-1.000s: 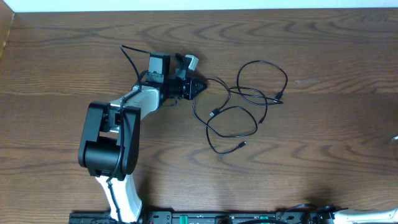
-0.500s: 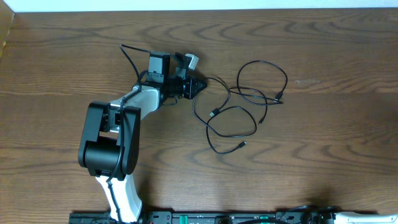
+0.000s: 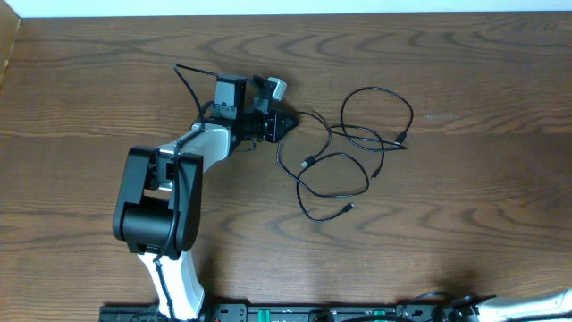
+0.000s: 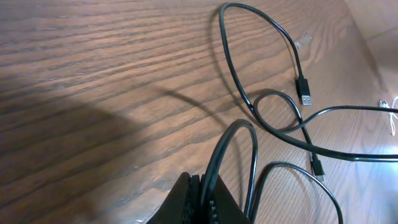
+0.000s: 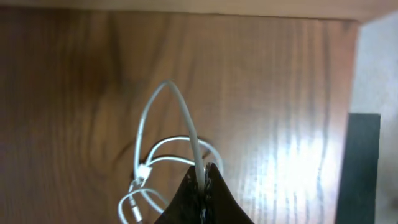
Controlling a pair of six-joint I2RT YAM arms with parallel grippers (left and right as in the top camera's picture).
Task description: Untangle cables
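Two claws, both pinching: left claw (image 4: 205, 199) is pressed tight on a loop of one black cable (image 4: 217, 158); right claw (image 5: 203, 180) clamps one white cable (image 5: 194, 146), its coils lying just beyond the tips.

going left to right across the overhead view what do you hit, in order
left arm → left gripper, shut on a cable loop → loose loops of the black cables → a sliver of the right arm at the bottom edge
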